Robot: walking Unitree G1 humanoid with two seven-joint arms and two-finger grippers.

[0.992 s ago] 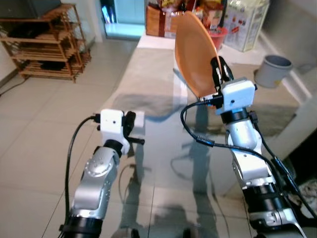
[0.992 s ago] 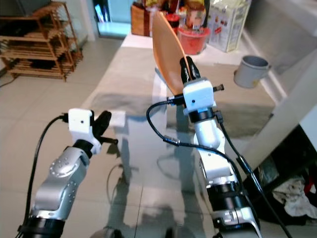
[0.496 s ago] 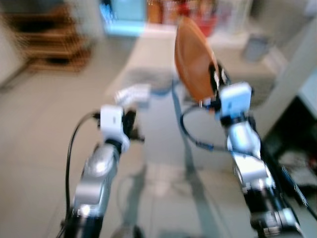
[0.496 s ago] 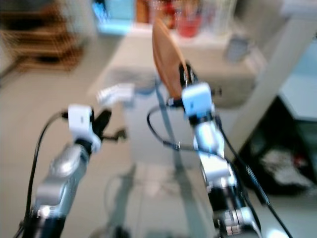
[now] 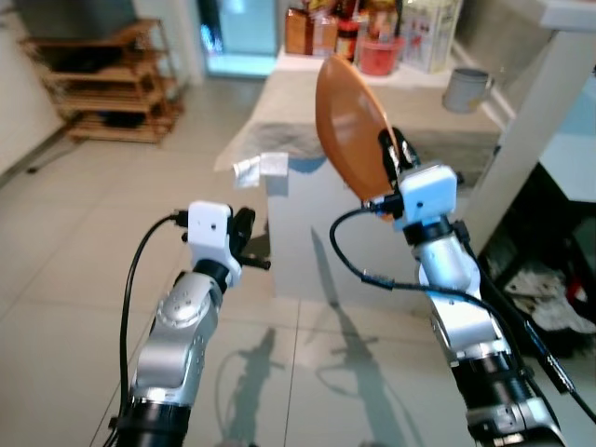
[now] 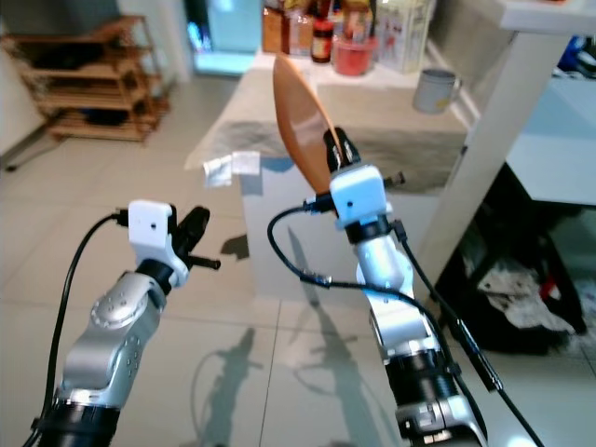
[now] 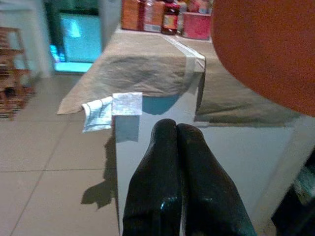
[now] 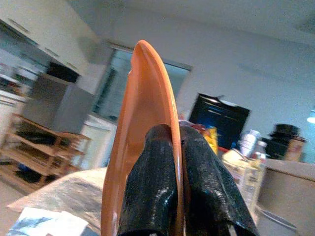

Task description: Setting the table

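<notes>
Plate is plain orange, smooth, shallow, held up on edge in the air just short of the desk. My right tool is pinched tight on its rim. My left tool is closed on nothing. Grey mug and red tub sit on the desk's far end; can't see inside either.

A wooden rack stands upper left on the tiled floor. At top centre, jars and boxes crowd together, a red tub among them. A grey mug sits to their right. Crumpled cloth lies low at the right edge, under a white counter.
</notes>
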